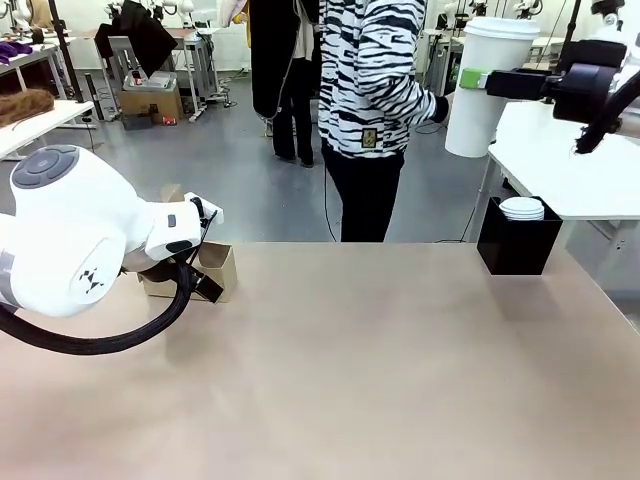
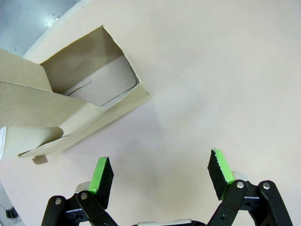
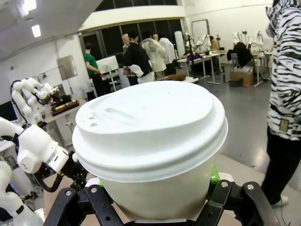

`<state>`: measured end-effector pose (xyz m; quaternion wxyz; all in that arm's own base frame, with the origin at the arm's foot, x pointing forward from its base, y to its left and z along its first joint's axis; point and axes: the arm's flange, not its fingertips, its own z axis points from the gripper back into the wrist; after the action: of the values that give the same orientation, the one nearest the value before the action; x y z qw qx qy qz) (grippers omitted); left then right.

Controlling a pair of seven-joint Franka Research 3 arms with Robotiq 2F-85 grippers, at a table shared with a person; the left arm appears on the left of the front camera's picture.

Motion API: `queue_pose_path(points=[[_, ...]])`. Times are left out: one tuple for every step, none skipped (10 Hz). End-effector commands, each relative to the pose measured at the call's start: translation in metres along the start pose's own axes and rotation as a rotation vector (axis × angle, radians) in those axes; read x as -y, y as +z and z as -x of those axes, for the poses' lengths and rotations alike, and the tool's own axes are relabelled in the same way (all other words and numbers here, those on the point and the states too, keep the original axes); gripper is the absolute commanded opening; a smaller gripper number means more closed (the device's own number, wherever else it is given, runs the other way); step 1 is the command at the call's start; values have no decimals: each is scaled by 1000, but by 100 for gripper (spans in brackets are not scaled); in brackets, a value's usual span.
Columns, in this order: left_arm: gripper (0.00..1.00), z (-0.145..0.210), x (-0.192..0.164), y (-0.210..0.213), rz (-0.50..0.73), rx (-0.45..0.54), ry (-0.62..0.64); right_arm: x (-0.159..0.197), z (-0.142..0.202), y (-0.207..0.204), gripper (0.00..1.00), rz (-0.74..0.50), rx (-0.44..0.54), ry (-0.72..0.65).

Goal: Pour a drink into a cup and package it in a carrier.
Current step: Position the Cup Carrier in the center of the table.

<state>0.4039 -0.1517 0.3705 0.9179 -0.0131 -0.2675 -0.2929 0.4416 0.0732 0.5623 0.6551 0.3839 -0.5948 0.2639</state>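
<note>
Well, left gripper (image 2: pixel 162 167): fingers spread wide, empty, low over the worktop (image 1: pixel 380 360), just beside the carrier
Carrier (image 1: pixel 215 268): brown cardboard, near the worktop's far left edge (open side up)
Right gripper (image 1: pixel 480 78): 2 fingers clamped on the white lidded cup (image 1: pixel 485 120), held high toward the far right corner
Black box (image 1: pixel 517 245): far right edge, white lid at its top

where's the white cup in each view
front view: white cup top right, gripped by the right tool.
right wrist view: white cup centre foreground, lid toward the camera.
left wrist view: faces the carrier on the table.
shared landmark: person's striped top, front and right wrist views.
</note>
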Motion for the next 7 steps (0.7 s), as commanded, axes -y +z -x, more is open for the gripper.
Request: queue_pose_path(points=[[100, 0, 0, 0, 1, 0, 1, 0, 1, -2, 81, -1, 28, 14], [100, 0, 0, 0, 0, 0, 0, 0, 1, -2, 81, -1, 28, 14], [100, -11, -1, 22, -16, -26, 43, 0, 1, -2, 81, -1, 28, 14], [100, -24, -3, 48, -17, -54, 93, 0, 1, -2, 81, -1, 28, 14], [100, -37, -1, 70, 9, -74, 100, 0, 1, -2, 81, -1, 28, 14], [100, -48, 0, 92, -7, -99, 116, 0, 1, -2, 81, -1, 28, 14], [100, -59, -2, 116, -12, -103, 148, 0, 1, -2, 81, -1, 28, 14]])
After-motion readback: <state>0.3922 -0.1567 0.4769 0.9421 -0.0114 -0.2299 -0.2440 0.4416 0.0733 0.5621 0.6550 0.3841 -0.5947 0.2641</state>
